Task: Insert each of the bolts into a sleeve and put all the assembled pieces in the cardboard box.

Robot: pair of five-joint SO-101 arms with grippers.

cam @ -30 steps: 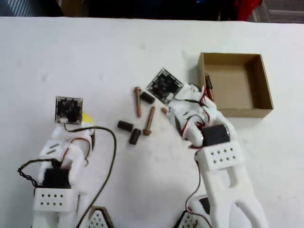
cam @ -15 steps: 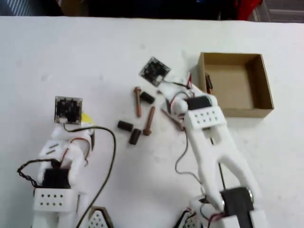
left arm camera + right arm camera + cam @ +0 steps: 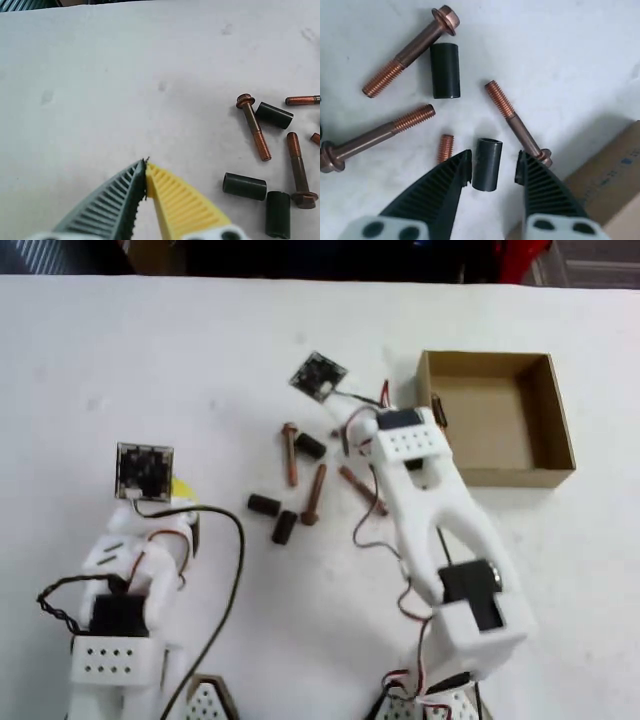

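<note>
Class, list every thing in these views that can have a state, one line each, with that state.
Left gripper, shut, empty.
Right gripper, open, jaws either side of a sleeve.
That sleeve, lying down, not gripped.
Bolts, lying loose, unsleeved.
Other sleeves, lying empty.
Box, upright, open-topped.

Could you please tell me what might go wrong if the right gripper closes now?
The right gripper is open astride the sleeve. A bolt lies beside one finger, so closing could catch or shove its head. Another bolt's threaded end sits by the other finger and might get nudged. The round sleeve could also slip out.
</note>
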